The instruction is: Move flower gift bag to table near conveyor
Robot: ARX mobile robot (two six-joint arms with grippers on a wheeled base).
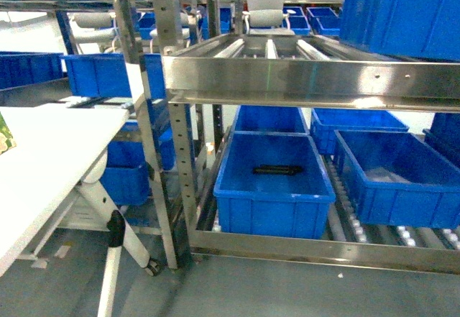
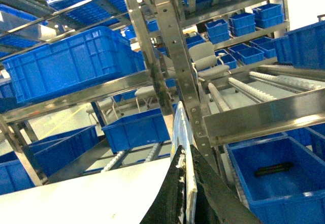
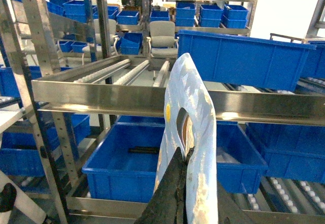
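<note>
Both my claws grip the flower gift bag (image 3: 189,132): right claw (image 3: 183,155) at its handle cut-out, left claw (image 2: 185,170) clamped on its edge. It looks light, thin and floppy.

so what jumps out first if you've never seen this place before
Blue plastic bins fill the steel conveyor racks; the front one on the low tier holds a small black object. In the right wrist view, the pale flower gift bag hangs pinched at its cut-out handle in the right end effector. The white table sits left of the rack.
</note>
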